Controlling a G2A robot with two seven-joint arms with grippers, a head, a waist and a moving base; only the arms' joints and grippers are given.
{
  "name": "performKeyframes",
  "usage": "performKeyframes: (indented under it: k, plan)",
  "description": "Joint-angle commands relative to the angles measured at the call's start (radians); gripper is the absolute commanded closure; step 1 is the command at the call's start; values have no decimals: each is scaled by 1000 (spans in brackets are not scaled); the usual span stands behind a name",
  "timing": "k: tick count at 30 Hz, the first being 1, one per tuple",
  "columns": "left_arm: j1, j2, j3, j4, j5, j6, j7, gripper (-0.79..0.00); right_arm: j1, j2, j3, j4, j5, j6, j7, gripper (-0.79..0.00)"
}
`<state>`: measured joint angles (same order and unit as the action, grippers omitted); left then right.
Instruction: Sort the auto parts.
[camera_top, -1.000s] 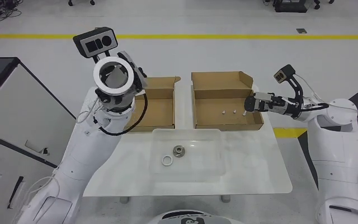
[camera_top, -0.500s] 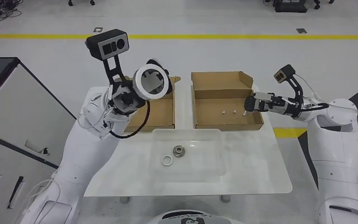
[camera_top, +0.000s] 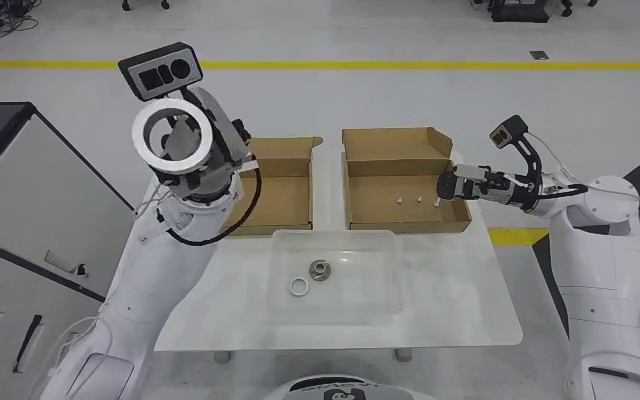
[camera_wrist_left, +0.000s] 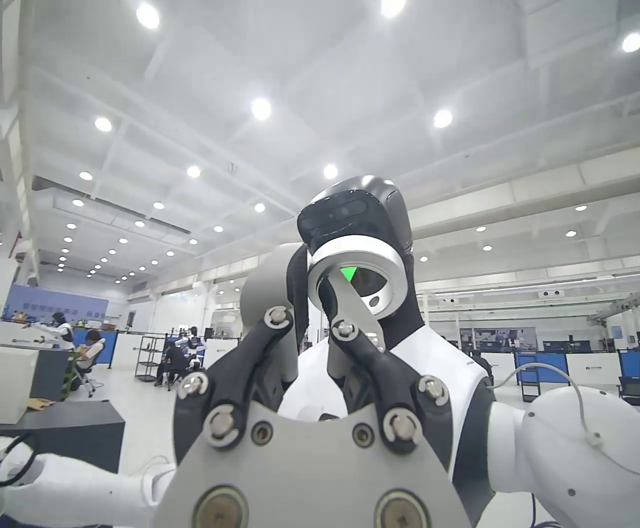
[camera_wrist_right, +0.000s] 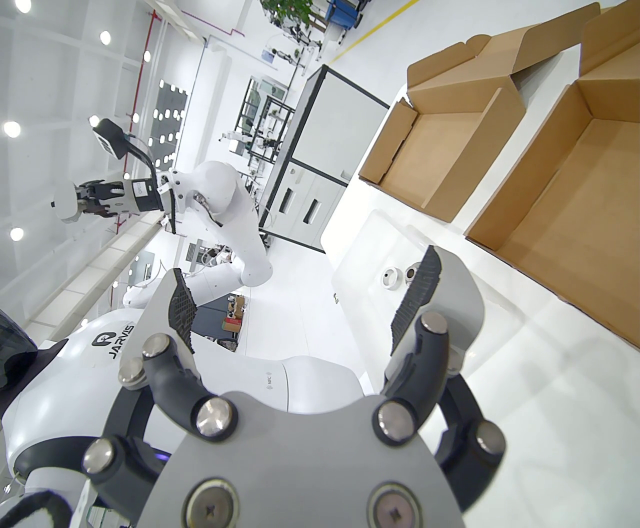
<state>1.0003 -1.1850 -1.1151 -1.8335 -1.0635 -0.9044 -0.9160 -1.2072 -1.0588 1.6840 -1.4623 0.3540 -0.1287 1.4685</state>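
the left gripper (camera_wrist_left: 312, 292) is clamped on the rim of a large metal ring (camera_wrist_left: 355, 248), one finger inside it, held high at the left of the table (camera_top: 460, 300). half a second ago the ring was further right, by the left cardboard box (camera_top: 285, 195). in the clear tray (camera_top: 380, 290) a small ring (camera_top: 298, 287) and a flanged part (camera_top: 319, 268) lie unmoved. three small white pieces (camera_top: 417, 199) rest in the right box (camera_top: 395, 150). the right gripper (camera_top: 445, 184), fingers spread and empty, has stayed at that box's right wall.

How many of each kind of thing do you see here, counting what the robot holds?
Cardboard boxes: 2
Clear tray: 1
Metal parts in tray: 2
Large metal ring in left hand: 1
Small pale parts in a box: 3
Total: 9
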Motion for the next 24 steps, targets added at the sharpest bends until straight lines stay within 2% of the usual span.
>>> performKeyframes:
  k: [1, 7, 13, 17, 24]
  plan:
    - [4, 1, -12, 18, 60, 15, -15, 0, 0, 0, 0, 0, 0, 0, 0, -785]
    - [14, 2, -38, 10, 264, 91, 29, 0, 0, 0, 0, 0, 0, 0, 0, -785]
    - [29, -2, -44, -18, 347, 114, 72, 0, 0, 0, 0, 0, 0, 0, 0, -785]
    - [36, -6, -41, -34, 341, 110, 84, 0, 0, 0, 0, 0, 0, 0, 0, -785]
    - [42, -15, -22, -47, 173, 58, 61, 0, 0, 0, 0, 0, 0, 0, 0, -785]
